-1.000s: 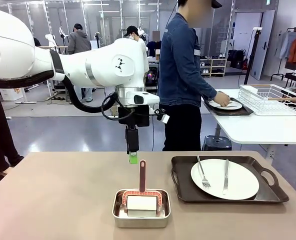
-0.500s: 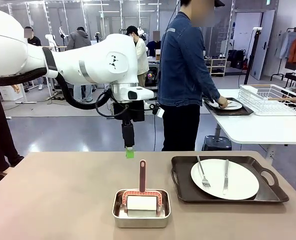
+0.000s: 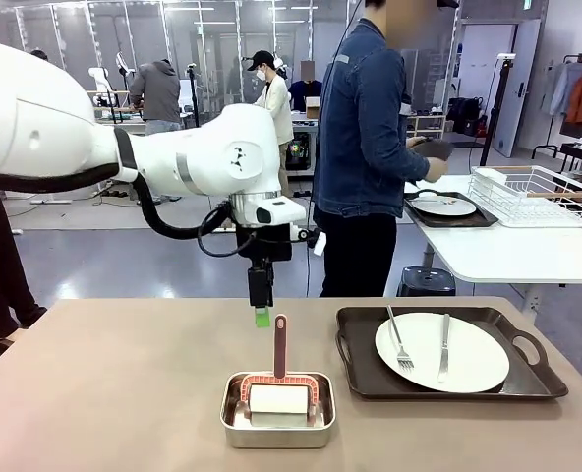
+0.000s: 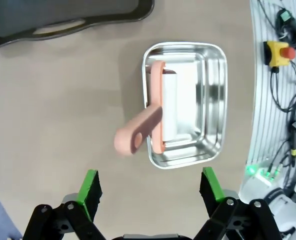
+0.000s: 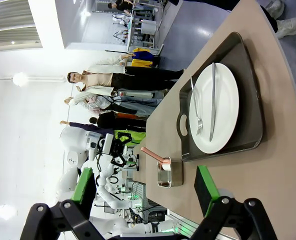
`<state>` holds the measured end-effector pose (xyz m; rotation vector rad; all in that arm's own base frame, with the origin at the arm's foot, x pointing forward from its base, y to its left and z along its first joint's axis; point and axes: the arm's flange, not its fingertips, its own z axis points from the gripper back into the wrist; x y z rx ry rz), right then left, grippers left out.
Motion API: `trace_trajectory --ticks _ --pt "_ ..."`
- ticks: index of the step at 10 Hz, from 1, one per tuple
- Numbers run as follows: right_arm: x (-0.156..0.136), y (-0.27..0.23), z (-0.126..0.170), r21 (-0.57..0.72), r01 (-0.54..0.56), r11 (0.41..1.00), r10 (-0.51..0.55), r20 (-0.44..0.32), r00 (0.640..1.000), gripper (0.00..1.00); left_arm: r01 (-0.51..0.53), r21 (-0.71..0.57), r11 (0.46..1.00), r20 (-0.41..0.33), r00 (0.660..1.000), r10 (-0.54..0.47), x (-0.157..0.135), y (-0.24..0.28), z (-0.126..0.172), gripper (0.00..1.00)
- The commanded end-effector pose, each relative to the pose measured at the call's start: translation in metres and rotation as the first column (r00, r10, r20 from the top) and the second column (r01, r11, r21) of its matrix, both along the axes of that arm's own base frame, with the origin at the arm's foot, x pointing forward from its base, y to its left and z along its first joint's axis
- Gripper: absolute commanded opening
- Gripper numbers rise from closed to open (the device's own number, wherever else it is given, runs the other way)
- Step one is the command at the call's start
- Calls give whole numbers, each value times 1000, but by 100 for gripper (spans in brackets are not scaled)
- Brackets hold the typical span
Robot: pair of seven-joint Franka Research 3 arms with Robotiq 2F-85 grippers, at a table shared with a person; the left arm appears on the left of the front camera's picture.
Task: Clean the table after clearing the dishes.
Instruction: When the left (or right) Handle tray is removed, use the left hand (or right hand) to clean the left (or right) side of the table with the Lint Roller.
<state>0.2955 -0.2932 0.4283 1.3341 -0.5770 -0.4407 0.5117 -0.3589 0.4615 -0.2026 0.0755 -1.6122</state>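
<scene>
The left tool (image 3: 261, 315) hangs close by the tip of the raised pink handle of a roller (image 3: 280, 349) lying in a steel pan (image 3: 277, 438) near the middle of the counter (image 3: 114, 393), while to the right a dark tray (image 3: 360, 374) carries a white plate (image 3: 468, 374) with a fork (image 3: 398, 344) and a knife (image 3: 444, 344).

Smooth, dull beige table (image 3: 124, 393), shiny silver metal pan (image 4: 215, 100), dull pink plastic roller handle (image 4: 138, 132), dark tray (image 3: 360, 379) with a soft shine, glossy white plate (image 3: 473, 369), shiny metal fork (image 3: 397, 339) and knife (image 3: 444, 344), blue denim cloth jacket (image 3: 365, 128)
</scene>
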Motion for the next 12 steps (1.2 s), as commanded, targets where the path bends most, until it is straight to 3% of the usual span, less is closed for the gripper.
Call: trace_trajectory --ticks 1,6,10,11,12 --pt "-1 0 2 -2 -4 1000 4 16 1000 100 31 14 999 13 999 -31 15 -9 -4 100" --pt "-1 0 2 -2 -4 1000 4 16 1000 100 42 76 996 -86 996 -35 29 -41 -45 100" --pt "-1 0 2 -2 -4 1000 4 16 1000 100 26 95 995 -117 993 -15 26 -40 -57 100" --pt "-1 0 2 -2 -4 1000 4 16 1000 100 22 94 995 -115 993 -11 25 -40 -57 75" --pt "-1 0 2 -2 -4 1000 4 16 1000 100 17 104 994 -120 993 -4 24 -39 -58 43"
